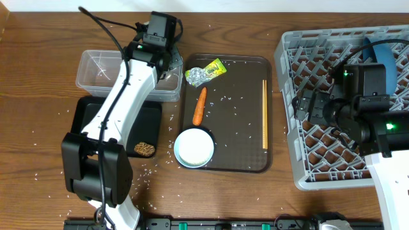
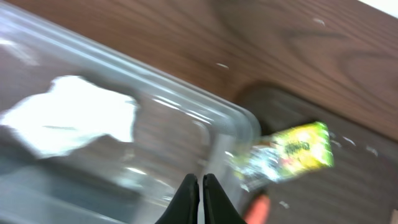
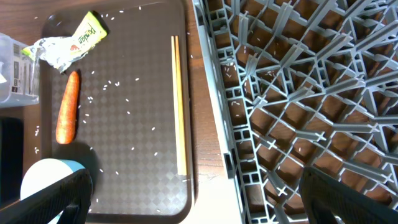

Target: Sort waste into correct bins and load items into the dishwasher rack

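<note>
My left gripper (image 2: 200, 186) is shut and empty over the right end of the clear tub (image 1: 96, 70). A crumpled white tissue (image 2: 71, 121) lies inside the tub. The silvery wrapper (image 1: 206, 72), the carrot piece (image 1: 200, 105), the chopsticks (image 1: 264, 114) and a white bowl with a light-blue edge (image 1: 194, 147) lie on the brown serving tray (image 1: 243, 64). A brown food lump (image 1: 145, 149) sits in the black tray (image 1: 86, 118). My right gripper (image 3: 199, 199) is open and empty over the left wall of the dishwasher rack (image 1: 307, 172). The dark-blue plate (image 1: 383, 54) stands in the rack. The pink cup is out of view.
Loose white rice is scattered over the serving tray and the wooden table (image 1: 38, 38). The rack fills the right side. The tub and black tray sit close together at the left, with the left arm stretched over them.
</note>
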